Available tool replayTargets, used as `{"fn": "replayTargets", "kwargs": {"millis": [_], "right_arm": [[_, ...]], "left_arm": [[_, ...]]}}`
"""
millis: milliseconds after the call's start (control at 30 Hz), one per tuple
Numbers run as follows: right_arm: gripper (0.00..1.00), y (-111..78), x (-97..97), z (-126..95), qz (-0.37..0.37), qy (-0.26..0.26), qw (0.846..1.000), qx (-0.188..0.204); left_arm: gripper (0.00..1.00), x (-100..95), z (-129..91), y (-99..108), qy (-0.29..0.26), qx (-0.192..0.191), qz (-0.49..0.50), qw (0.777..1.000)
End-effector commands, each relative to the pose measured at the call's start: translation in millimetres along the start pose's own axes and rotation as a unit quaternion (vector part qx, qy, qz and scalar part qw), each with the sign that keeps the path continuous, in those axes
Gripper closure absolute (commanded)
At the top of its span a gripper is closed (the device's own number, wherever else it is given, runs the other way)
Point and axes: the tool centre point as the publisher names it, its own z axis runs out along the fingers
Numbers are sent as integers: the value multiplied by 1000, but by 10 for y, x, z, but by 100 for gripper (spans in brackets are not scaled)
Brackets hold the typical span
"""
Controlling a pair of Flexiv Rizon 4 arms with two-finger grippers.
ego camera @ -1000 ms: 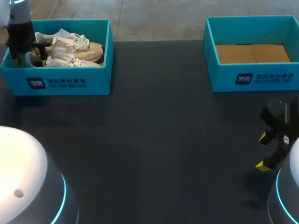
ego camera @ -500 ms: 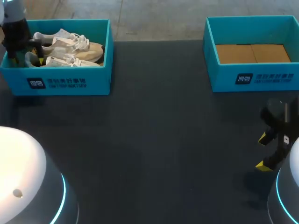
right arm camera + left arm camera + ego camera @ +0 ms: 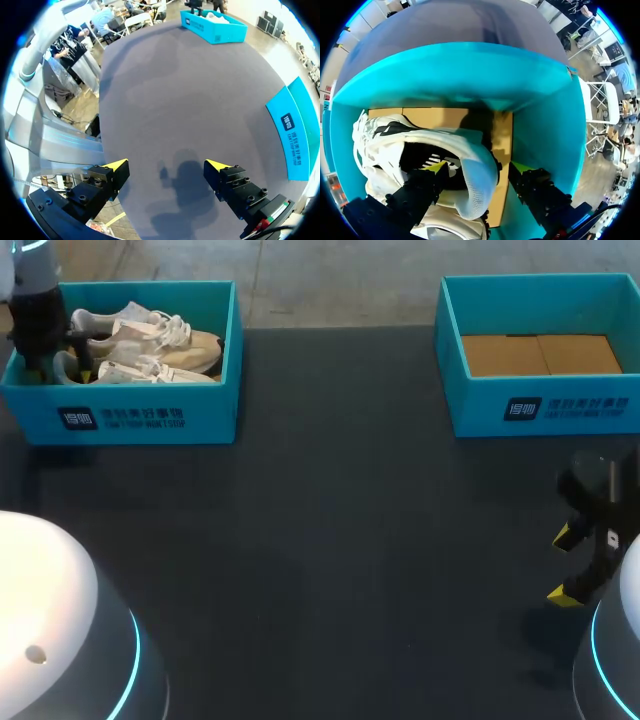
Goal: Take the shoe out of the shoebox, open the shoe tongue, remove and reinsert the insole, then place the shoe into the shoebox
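Dark bench, with a teal shoebox at its far left corner and a second teal shoebox at the far right, well apart. The left box holds a white sneaker lying heel toward the left end wall, with a second sneaker packed beside it. The left arm stands over that end of the box, jaws down inside it. The left jaws are open and straddle the sneaker's heel: one finger is in the shoe's mouth and the other is outside the heel, with a strip of cardboard floor showing between it and the shoe. The right box shows only its brown cardboard floor. The right arm hangs at the bench's near right edge. The right jaws are spread wide over bare surface, holding nothing.
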Motion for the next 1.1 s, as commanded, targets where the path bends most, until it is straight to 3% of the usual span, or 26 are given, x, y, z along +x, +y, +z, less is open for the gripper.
{"fn": "replayTargets", "kwargs": {"millis": [33,267,400,567,700,733,1100], "right_arm": [[0,-15,23,9,0,-3,1000,-1],[0,-15,23,9,0,-3,1000,-1],[0,-15,23,9,0,-3,1000,-1],[0,-15,23,9,0,-3,1000,-1],[0,-15,23,9,0,-3,1000,-1],[0,-15,23,9,0,-3,1000,-1],[0,-15,23,9,0,-3,1000,-1]], "left_arm": [[22,-21,48,-24,7,-4,8,1000],[26,-61,115,-57,18,-7,14,1000],[47,-68,156,-31,22,-3,13,1000],[59,-63,197,-18,28,1,14,1000],[86,-61,208,-23,31,4,19,999],[100,-61,209,-25,31,4,20,999],[100,-55,28,-49,19,-12,31,999]]}}
